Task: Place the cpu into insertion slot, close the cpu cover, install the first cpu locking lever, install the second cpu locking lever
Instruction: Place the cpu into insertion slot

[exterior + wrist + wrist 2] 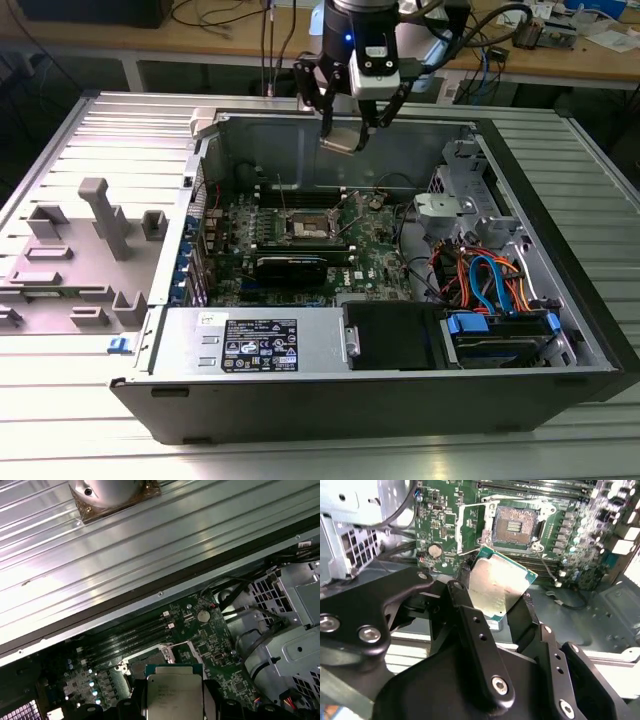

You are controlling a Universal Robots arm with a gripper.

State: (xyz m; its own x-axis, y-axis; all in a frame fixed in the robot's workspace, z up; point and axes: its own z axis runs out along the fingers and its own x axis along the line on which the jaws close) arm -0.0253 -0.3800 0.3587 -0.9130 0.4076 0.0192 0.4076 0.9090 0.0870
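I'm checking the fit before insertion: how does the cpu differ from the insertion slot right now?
The cpu is clamped in the gripper and held in the air, off the green motherboard. The insertion slot sits fixed on that board, uncovered and empty. The cpu shows a plain dull silver top, while the insertion slot shows a dark centre inside a silvery rim. Both are square and look close in footprint.

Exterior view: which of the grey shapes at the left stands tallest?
The post with the blocky head. It rises well above the arch, the cube and the flat pieces around it.
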